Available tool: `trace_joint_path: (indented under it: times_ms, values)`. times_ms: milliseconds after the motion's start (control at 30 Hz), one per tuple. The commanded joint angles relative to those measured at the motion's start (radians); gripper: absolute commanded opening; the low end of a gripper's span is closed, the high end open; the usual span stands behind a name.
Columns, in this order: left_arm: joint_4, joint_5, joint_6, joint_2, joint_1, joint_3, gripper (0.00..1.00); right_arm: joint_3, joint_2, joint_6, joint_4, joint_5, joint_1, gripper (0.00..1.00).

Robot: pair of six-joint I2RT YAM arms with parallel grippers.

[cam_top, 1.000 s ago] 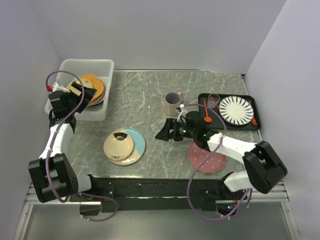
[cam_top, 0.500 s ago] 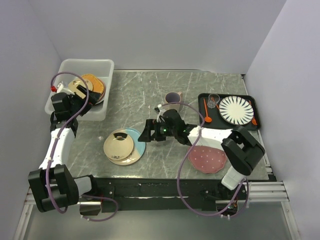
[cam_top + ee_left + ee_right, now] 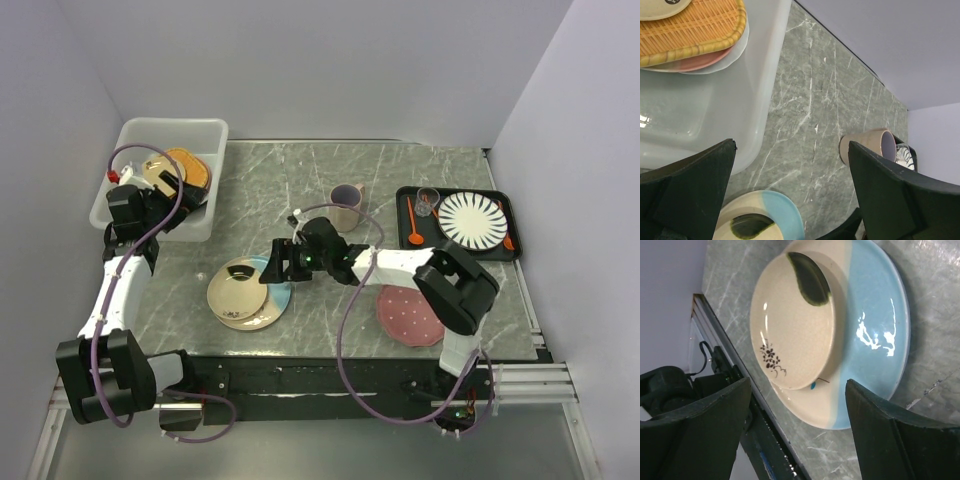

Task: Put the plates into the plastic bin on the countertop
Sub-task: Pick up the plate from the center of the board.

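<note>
The plastic bin (image 3: 175, 124) stands at the back left of the countertop (image 3: 300, 180). It holds stacked plates: a woven orange one (image 3: 695, 25) over a pink (image 3: 700, 62) and a white one (image 3: 735, 52). My left gripper (image 3: 185, 200) hovers open at the bin's near right corner (image 3: 755, 100), holding nothing. A cream-and-light-blue plate (image 3: 875, 340) lies at the front left with a small cream floral plate (image 3: 795, 325) on it. My right gripper (image 3: 272, 270) is open, low at this plate's right rim, its fingers either side of the rim's back part. A pink dotted plate (image 3: 412, 315) lies front right.
A beige mug (image 3: 346, 205) stands mid-table behind the right arm. A black tray (image 3: 505, 250) at the right holds a striped plate (image 3: 472, 220), a small glass and orange utensils. The table's front rail (image 3: 755, 440) runs just below the cream-and-blue plate.
My right gripper has travelled left from beside the mug to the rim of the cream-and-blue plate. The left gripper has shifted slightly near the bin.
</note>
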Motion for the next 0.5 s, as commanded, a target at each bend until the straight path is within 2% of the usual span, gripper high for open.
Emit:
trace_joint_path:
  times_ms: [0,233,467]
  values:
    - [0.009,0.015,0.020,-0.009,-0.007,0.004,0.99,0.050,0.048,0.013,0.021,-0.007,0.009,0.82]
    - [0.015,0.015,0.017,0.003,-0.009,0.002,0.99,0.074,0.112,0.030,0.057,-0.028,0.012,0.77]
    - [0.029,0.015,0.017,0.014,-0.015,-0.007,0.99,0.103,0.183,0.053,0.076,-0.044,0.016,0.68]
